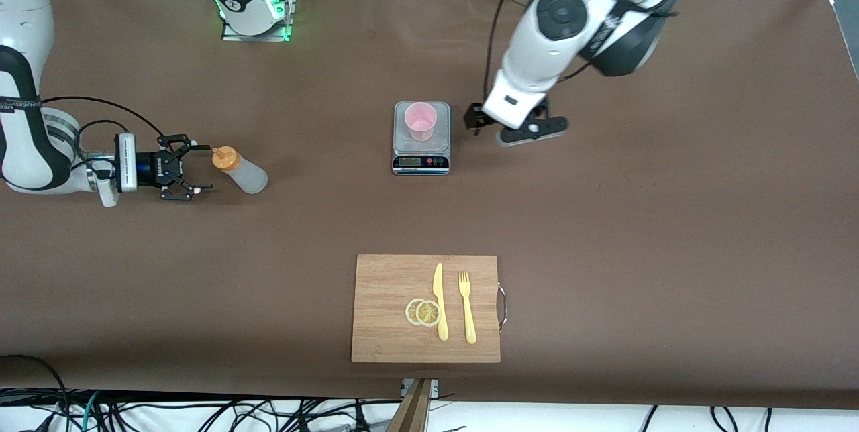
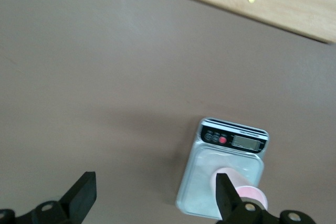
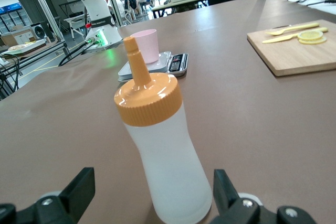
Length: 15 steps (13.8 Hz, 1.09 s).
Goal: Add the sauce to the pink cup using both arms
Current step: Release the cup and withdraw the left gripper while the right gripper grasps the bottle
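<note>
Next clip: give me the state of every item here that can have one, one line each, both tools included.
Squeeze bottle: upright on the table, orange cap on, not gripped.
Pink cup: upright on the scale, not gripped.
Kitchen scale: flat on the table, carrying the cup.
Right tool: open, beside the bottle.
Left tool: open, beside the scale.
Knife: lying on the cutting board.
Fork: lying beside the knife.
Lemon slices: overlapping, flat on the board.

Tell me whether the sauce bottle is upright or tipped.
Upright: the sauce bottle stands on its base on the table, orange nozzle pointing up.
</note>
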Available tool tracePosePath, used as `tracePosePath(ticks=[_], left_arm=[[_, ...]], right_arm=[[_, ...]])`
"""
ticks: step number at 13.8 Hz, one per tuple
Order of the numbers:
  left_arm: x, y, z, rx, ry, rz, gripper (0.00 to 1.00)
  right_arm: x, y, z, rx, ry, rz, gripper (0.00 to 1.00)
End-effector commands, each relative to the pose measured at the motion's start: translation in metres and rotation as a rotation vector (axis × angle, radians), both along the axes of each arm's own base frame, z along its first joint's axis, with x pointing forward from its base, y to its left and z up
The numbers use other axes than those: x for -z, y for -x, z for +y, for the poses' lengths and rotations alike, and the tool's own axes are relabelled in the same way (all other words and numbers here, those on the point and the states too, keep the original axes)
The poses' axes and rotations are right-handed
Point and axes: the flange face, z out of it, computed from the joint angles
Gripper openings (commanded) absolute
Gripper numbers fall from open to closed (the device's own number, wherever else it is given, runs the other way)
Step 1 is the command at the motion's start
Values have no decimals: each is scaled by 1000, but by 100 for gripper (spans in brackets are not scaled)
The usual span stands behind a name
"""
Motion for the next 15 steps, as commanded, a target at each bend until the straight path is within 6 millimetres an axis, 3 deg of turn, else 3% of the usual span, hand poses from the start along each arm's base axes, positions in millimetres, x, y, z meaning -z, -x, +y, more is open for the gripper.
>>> tracePosePath(ticks=[1, 5, 8, 9, 11, 15], left_arm=[[-36, -6, 54, 119, -34, -26, 100], [-89, -35, 167, 273, -60, 20, 100], [-105, -49, 251, 338, -45, 36, 100], [-107, -51, 270, 349, -42, 33, 100], [-110, -53, 293, 346, -75, 32, 100], [-113, -52, 301, 335, -98, 27, 100]], right_arm=[[11, 5, 8, 14, -50, -15, 100], [18, 3, 22, 14, -74, -26, 100], [20, 3, 31, 1, -74, -24, 100], [20, 2, 35, 5, -81, -25, 100], [23, 3, 45, 4, -101, -39, 100], [32, 8, 60, -13, -113, -23, 100]])
